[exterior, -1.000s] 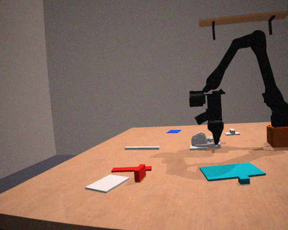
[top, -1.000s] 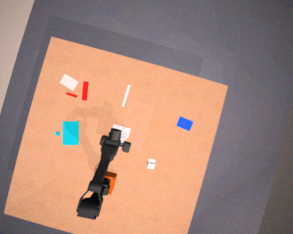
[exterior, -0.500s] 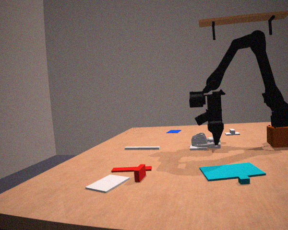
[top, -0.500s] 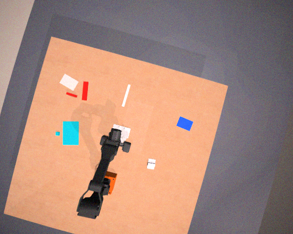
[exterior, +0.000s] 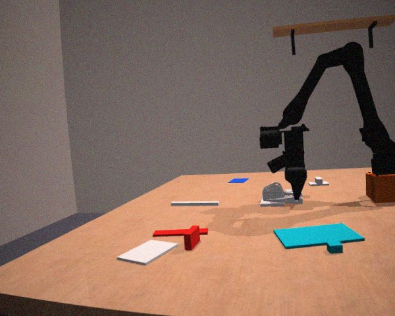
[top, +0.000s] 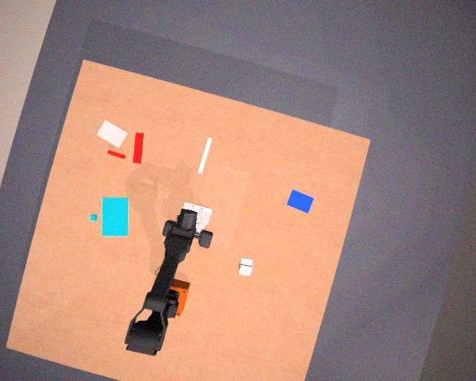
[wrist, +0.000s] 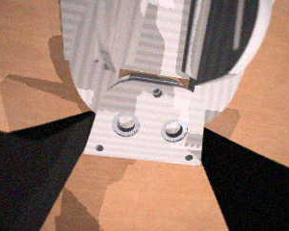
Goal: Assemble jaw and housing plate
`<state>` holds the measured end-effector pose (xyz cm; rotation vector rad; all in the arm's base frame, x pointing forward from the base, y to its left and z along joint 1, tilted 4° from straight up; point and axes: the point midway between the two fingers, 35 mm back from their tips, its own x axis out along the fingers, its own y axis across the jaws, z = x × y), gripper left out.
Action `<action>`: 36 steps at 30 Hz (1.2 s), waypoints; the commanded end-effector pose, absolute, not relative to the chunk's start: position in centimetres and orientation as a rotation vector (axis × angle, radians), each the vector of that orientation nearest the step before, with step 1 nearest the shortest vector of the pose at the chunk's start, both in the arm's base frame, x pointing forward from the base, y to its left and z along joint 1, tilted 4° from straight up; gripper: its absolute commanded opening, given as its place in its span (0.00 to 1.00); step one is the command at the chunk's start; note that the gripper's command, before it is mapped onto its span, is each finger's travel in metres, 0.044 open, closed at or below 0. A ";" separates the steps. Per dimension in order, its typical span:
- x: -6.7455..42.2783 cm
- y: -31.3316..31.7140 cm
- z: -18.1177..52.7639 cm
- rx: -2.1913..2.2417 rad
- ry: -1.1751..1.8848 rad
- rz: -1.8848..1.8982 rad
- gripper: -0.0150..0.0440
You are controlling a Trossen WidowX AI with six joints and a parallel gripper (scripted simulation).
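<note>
The white housing plate lies between the black fingers in the wrist view. My gripper is shut on the plate's two side edges, its fingertips low at the assembly. A light stub end shows inside each of the plate's two round holes. The grey jaws stand just beyond the plate, above the white base. In the wrist view they run up to the top edge. The gear teeth and the pins' lower parts are hidden under the plate. Whether the plate sits fully level I cannot tell.
A white bar, red blocks, a white tile, a cyan plate, a blue tile and a small white piece lie around the assembly.
</note>
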<state>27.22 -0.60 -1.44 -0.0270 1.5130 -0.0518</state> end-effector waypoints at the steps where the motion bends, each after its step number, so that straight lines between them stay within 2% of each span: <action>1: 27.2 -0.7 -1.6 -0.033 1.513 -0.052 0.85; 36: 27.2 -0.7 -2.0 -0.032 1.513 -0.053 0.85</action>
